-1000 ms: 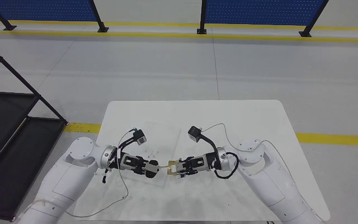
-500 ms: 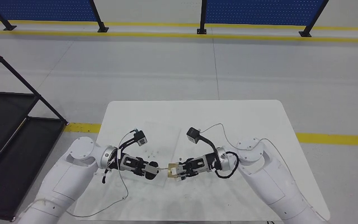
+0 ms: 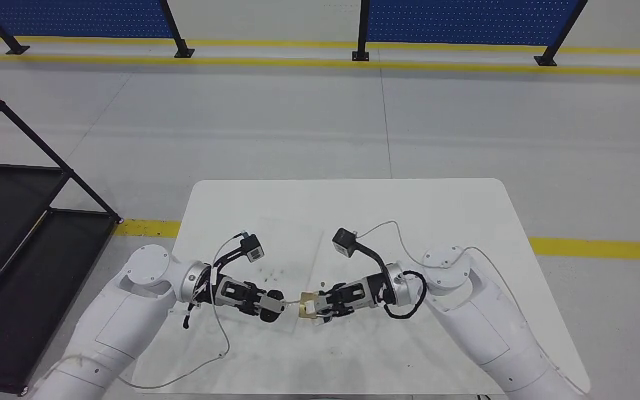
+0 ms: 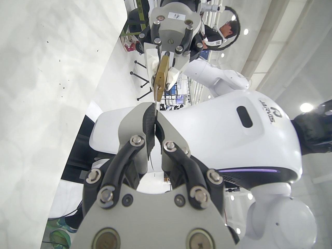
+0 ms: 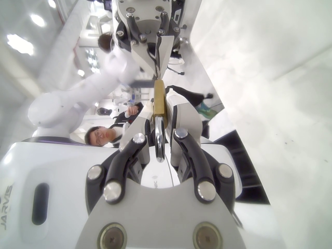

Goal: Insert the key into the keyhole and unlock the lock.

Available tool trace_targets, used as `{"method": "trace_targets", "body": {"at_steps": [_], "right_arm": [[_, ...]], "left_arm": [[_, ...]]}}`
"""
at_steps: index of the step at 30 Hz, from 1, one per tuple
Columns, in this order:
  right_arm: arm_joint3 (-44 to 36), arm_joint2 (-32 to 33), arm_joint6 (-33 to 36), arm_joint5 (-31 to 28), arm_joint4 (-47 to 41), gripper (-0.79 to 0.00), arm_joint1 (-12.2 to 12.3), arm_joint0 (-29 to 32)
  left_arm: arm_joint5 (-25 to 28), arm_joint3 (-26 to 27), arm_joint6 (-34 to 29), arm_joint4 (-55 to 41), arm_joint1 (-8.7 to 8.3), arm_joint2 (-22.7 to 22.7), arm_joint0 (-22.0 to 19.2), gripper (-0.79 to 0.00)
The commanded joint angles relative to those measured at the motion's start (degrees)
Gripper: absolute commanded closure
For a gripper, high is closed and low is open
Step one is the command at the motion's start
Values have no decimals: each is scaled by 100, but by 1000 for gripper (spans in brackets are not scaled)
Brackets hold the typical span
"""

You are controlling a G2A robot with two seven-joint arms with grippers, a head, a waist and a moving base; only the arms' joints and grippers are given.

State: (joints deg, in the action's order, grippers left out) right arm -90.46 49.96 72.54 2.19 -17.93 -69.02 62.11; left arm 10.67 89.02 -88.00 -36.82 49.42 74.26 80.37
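Pinching a thin silver metal key (image 4: 156, 108), the left claw (image 4: 153, 115) holds its tip at the small brass padlock (image 5: 159, 99) clenched in the right claw (image 5: 158, 116) above the white bench (image 3: 450, 210), where any tilt could jam it.

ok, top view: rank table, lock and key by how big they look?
1. table, by far the largest.
2. lock, a small brass block.
3. key, a thin sliver at the lock's end, barely discernible.

A white rounded-corner table (image 3: 450, 210) stands on grey floor; a black metal rack (image 3: 40, 235) sits beside it, blue mesh barriers (image 3: 470, 20) beyond.
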Motion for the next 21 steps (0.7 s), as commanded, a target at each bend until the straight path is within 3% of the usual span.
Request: {"method": "trace_targets", "body": {"at_steps": [1,21], "right_arm": [[5,-9,-4,-12,-14,0,3,-5],[0,-58,-3,17,-99,0,51,-45]], "left_arm": [[5,-5,0,-3,-2,-9,-5,0],[22,59,0,-59,-41,-10,20,0]]}}
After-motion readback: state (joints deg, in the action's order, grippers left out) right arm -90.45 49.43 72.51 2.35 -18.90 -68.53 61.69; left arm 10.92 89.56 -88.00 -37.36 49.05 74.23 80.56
